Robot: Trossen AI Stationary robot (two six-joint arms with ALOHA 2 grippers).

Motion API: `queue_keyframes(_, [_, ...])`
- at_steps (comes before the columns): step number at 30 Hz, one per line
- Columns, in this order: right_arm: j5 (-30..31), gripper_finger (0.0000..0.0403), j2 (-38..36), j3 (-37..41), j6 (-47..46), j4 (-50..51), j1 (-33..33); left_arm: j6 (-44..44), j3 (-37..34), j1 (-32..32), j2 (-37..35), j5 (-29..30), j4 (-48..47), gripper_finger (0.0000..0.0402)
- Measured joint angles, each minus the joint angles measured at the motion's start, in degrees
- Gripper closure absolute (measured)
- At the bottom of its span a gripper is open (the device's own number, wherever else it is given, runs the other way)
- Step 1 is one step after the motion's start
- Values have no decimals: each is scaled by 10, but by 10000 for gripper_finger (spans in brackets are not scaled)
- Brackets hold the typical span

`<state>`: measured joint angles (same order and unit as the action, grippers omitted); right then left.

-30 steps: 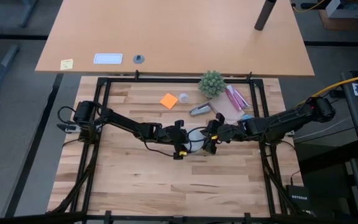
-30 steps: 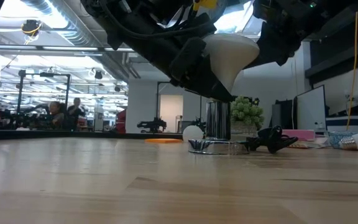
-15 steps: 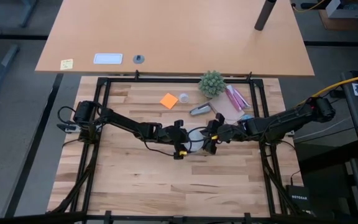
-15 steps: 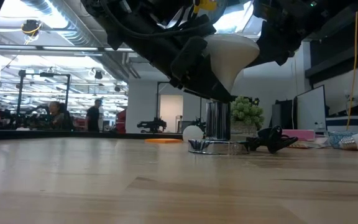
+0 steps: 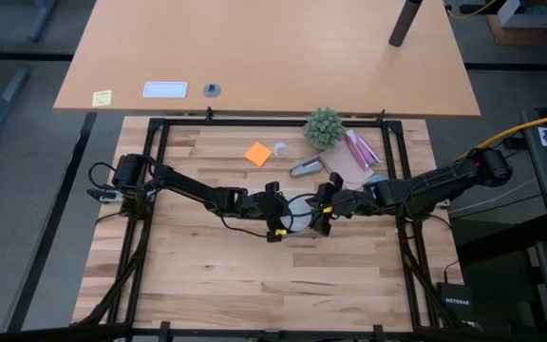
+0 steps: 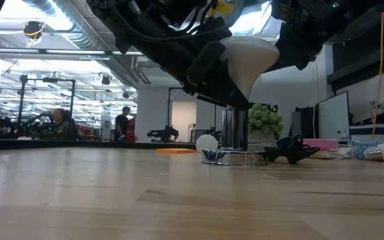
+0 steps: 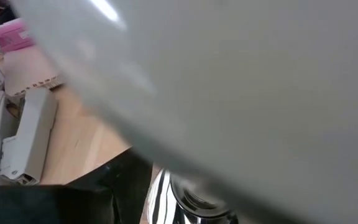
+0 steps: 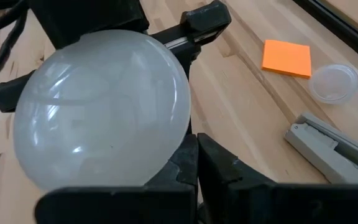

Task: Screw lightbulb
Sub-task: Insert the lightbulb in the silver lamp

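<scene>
Both my arms meet at centre frame over the wooden table (image 5: 207, 275).

My left gripper (image 5: 275, 217) is part open around the lightbulb (image 8: 101, 109), held above the silver base (image 6: 229, 157); my right gripper (image 5: 323, 211) sits just beside, its spread I cannot tell.

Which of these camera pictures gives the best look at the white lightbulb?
The right wrist view: the lightbulb shows its whole round head there. The left wrist view sees mostly a blurred white surface, the low view its tapering side above the silver base, and the high view barely shows it.
</scene>
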<state>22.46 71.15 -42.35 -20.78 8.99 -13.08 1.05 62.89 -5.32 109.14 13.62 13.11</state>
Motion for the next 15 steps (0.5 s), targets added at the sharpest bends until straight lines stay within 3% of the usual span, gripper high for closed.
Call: queue_keyframes(15, [27, 397, 0, 0, -8, 0, 0, -26, -1, 0, 1, 1, 5, 163])
